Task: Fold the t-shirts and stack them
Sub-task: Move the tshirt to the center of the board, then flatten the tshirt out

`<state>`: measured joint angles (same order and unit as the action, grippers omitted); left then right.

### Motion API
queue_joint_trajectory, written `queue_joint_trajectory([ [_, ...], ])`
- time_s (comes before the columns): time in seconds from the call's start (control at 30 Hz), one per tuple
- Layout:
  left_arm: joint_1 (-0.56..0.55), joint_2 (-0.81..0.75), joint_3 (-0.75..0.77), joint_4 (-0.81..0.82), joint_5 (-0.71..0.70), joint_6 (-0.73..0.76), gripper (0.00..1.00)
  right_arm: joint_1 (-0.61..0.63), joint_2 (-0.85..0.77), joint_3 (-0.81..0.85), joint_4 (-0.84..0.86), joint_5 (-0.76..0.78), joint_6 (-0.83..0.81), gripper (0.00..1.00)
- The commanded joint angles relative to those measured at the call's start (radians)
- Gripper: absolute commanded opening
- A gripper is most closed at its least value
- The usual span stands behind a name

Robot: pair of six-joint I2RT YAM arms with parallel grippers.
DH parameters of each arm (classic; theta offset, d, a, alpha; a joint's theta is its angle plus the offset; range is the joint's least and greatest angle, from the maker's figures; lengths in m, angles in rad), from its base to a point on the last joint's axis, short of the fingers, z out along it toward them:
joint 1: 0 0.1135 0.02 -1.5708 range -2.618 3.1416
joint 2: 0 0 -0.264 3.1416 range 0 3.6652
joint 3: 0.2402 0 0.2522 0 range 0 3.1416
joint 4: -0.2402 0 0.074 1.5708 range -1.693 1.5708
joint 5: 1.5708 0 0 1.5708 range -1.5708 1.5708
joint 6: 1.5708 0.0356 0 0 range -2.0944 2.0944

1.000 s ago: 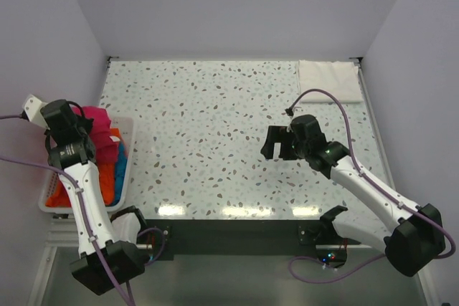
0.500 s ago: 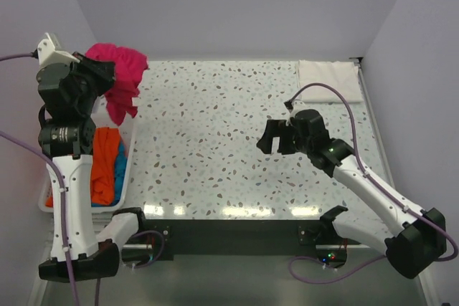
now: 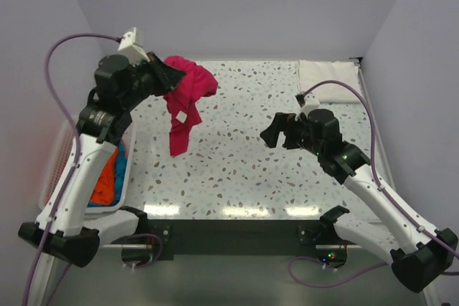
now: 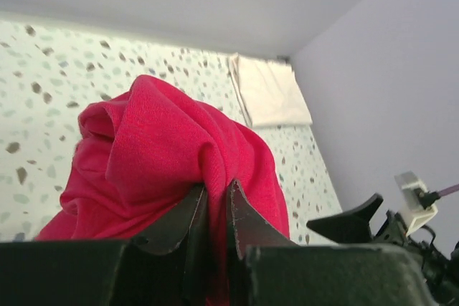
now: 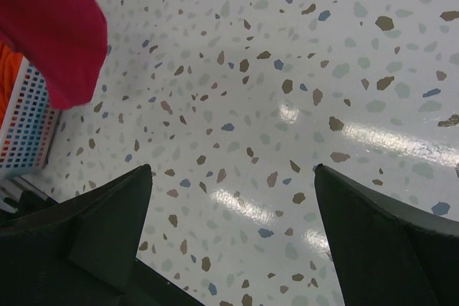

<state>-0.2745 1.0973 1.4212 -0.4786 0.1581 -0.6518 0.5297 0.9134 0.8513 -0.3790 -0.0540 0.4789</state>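
Observation:
My left gripper is shut on the magenta-pink t-shirt and holds it up in the air over the table's left part; the shirt hangs down bunched. In the left wrist view the pink cloth is pinched between the fingers. A white t-shirt folded to a rectangle lies at the table's far right corner, also in the left wrist view. Orange and blue t-shirts lie in the basket. My right gripper is open and empty above the table's middle right; the right wrist view shows bare table between its jaws.
The white slotted basket stands at the table's left edge, partly hidden by my left arm; its corner shows in the right wrist view. The speckled table is walled at the back and both sides.
My left gripper has lifted the pink t-shirt out of the basket and swung it up and to the right over the table. My right gripper has shifted slightly.

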Motion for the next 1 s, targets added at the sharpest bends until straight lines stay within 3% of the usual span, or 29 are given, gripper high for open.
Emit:
queue_joint_trajectory([
  [0.0,-0.109,0.164,-0.027,0.081,0.054,0.069,0.05,0.0,0.019,0.038,0.049,0.028,0.012,0.99],
  [0.1,-0.253,0.312,-0.042,0.116,0.055,0.092,0.2,0.0,0.038,0.023,0.066,0.043,0.017,0.99],
  [0.13,-0.262,0.343,-0.05,0.123,0.054,0.08,0.42,0.0,0.051,0.023,0.065,0.045,0.018,0.99],
  [0.17,-0.268,0.366,-0.063,0.139,0.072,0.072,0.52,0.001,0.056,0.023,0.058,0.043,0.017,0.99],
  [0.23,-0.269,0.403,-0.111,0.187,0.084,0.06,0.65,0.0,0.068,0.019,0.057,0.036,0.017,0.99],
  [0.33,-0.267,0.375,-0.146,0.193,0.019,0.052,0.73,0.001,0.088,0.008,0.048,0.019,0.015,0.99],
  [0.43,-0.256,0.32,-0.172,0.131,-0.145,0.026,0.73,0.01,0.128,-0.011,0.055,0.01,0.021,0.99],
  [0.47,-0.253,0.305,-0.189,0.118,-0.234,0.015,0.7,0.016,0.155,-0.02,0.066,0.013,0.029,0.99],
  [0.57,-0.22,0.25,-0.322,0.094,-0.325,-0.028,0.58,0.055,0.227,-0.024,0.107,0.029,0.036,0.97],
  [0.73,-0.114,0.253,-0.481,0.12,-0.287,-0.039,0.43,0.206,0.39,0.044,0.131,0.159,0.024,0.83],
  [0.8,-0.098,0.265,-0.537,0.153,-0.27,-0.023,0.43,0.281,0.48,0.072,0.123,0.212,0.024,0.75],
  [0.97,-0.097,0.317,-0.596,0.186,-0.255,-0.005,0.45,0.366,0.614,0.126,0.112,0.333,0.067,0.71],
])
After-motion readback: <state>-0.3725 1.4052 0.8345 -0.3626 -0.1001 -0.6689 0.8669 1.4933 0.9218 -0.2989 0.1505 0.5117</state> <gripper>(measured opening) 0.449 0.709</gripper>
